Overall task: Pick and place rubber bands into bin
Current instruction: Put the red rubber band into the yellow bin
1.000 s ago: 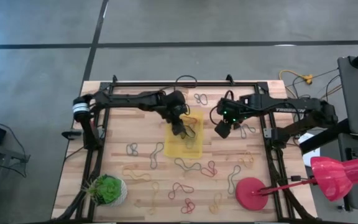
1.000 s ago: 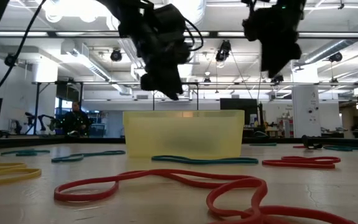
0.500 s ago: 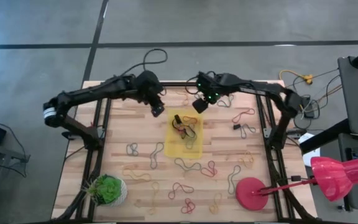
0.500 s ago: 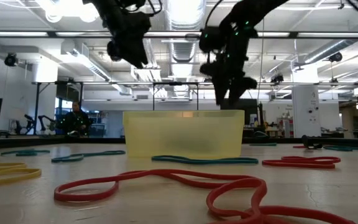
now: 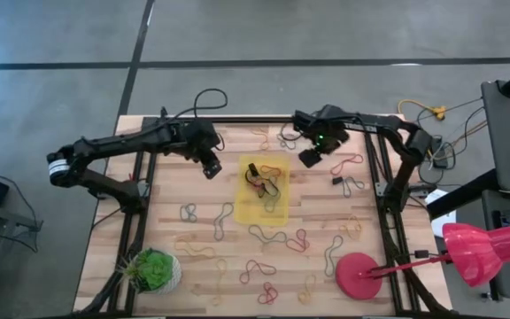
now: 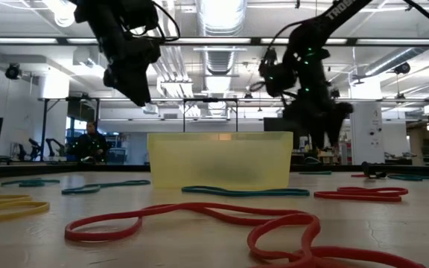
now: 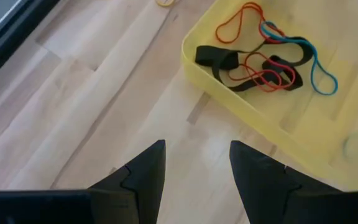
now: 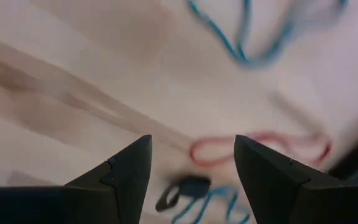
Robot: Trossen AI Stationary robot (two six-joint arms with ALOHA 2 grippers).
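Dozens of rubber bands (image 5: 257,235) lie scattered over the wooden table (image 5: 162,204), most of them loose on the near half, well apart from either gripper, while 2 dark arms hover above the far half. Between the 2 grippers sits the bin (image 5: 265,190), a shallow yellow tray placed mid-table, seemingly so that either arm can reach it; a small tangle of red, blue and black bands (image 7: 261,59) already rests in its far end.

Extended from the left edge, the left arm bends at the elbow and carries the left gripper (image 5: 210,165) raised off the table just beside the bin's left wall. Its wrist view shows the 2 fingers spread apart with only bare wood between them, so it holds nothing; the bin and its tangle lie just ahead of the fingertips.

Reaching in from the right frame, the right arm holds the right gripper (image 5: 310,157) up above the boards beyond the bin's right far corner. Its jaws stand wide and empty, pointed down at a red band (image 8: 260,148) and blue loops lying just below it, which looks like the next pick. Most bands are not yet collected, so the job appears early.
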